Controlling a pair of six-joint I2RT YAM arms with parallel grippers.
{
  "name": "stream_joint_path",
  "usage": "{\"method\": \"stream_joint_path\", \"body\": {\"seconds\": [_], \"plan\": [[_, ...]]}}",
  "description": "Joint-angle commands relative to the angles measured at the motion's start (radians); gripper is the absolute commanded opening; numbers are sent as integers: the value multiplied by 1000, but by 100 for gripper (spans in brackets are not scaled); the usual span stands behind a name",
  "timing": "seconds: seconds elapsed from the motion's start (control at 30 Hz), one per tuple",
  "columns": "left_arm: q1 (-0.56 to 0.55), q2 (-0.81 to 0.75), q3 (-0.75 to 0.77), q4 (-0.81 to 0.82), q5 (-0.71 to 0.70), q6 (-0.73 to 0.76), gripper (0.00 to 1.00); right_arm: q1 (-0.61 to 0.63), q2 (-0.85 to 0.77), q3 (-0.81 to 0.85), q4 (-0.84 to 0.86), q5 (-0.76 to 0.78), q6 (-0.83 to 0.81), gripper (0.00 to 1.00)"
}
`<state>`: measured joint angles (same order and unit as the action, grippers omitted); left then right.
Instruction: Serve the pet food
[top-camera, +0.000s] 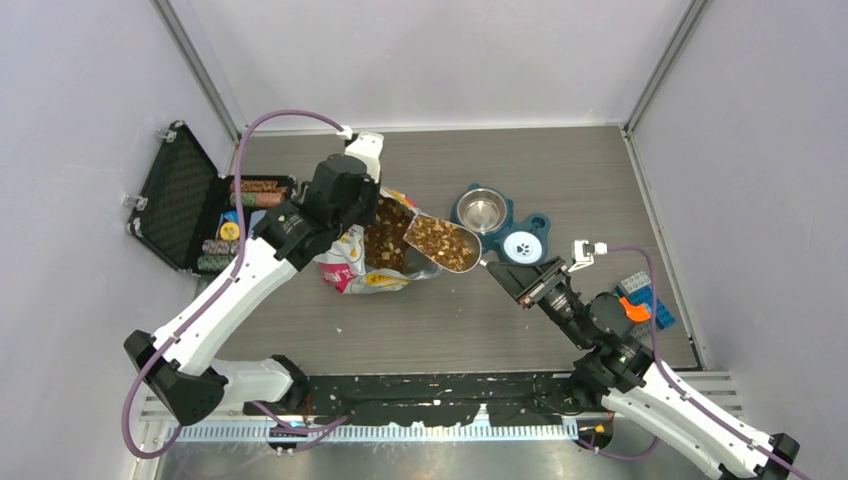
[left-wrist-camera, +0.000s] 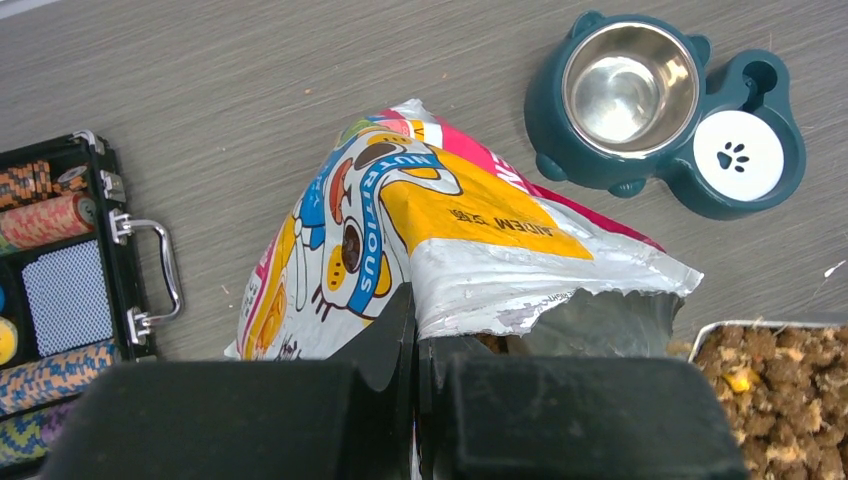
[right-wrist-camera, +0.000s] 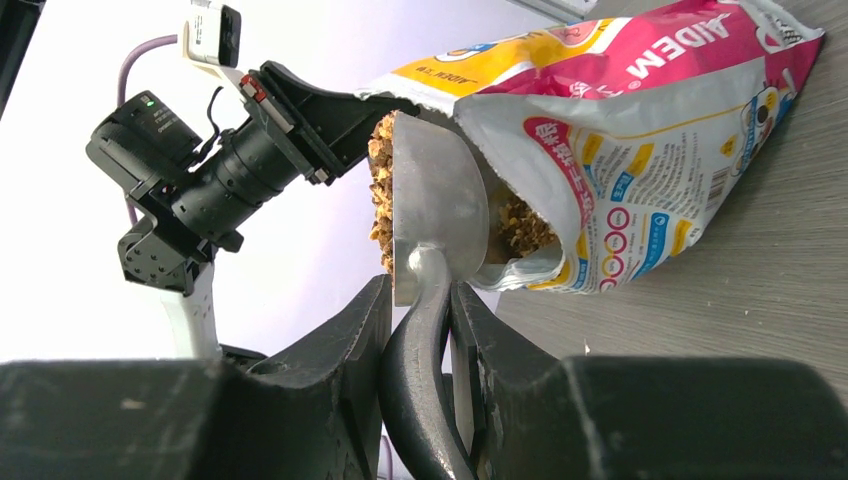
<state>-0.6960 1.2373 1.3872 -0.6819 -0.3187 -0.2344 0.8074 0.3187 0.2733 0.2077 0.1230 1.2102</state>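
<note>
An open pet food bag (top-camera: 365, 262) lies mid-table with brown kibble (top-camera: 387, 238) showing in its mouth. My left gripper (top-camera: 362, 215) is shut on the bag's torn top edge (left-wrist-camera: 470, 300) and holds the mouth open. My right gripper (top-camera: 508, 278) is shut on the dark handle (right-wrist-camera: 420, 370) of a metal scoop (top-camera: 442, 243). The scoop is heaped with kibble (top-camera: 440, 241) and hangs just right of the bag's mouth; it also shows in the right wrist view (right-wrist-camera: 435, 215). A teal double pet bowl (top-camera: 505, 228) holds a bare steel dish (top-camera: 482, 210) and a white paw-print lid (top-camera: 522, 246).
An open black case (top-camera: 195, 212) with poker chips and cards stands at the left. A blue box with an orange piece (top-camera: 640, 303) lies at the right by my right arm. Walls close the table on three sides.
</note>
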Motion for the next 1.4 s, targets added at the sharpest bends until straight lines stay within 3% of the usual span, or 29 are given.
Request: {"method": "stream_joint_path", "body": {"seconds": [0.0,0.37,0.77,1.37], "plan": [[4,-101,32,181,-19,-21,0,-5,-42,79,20,67,-11,5],[4,-91,27,182,-22,-19,0,-6,-88,103,-32,143,-18,5],[3,-119,-11,200,6,-18,0,-39,2,160,-35,227,-51,5],[3,-99,-31,226,95,-11,0,-348,262,163,79,80,-41,5]]}}
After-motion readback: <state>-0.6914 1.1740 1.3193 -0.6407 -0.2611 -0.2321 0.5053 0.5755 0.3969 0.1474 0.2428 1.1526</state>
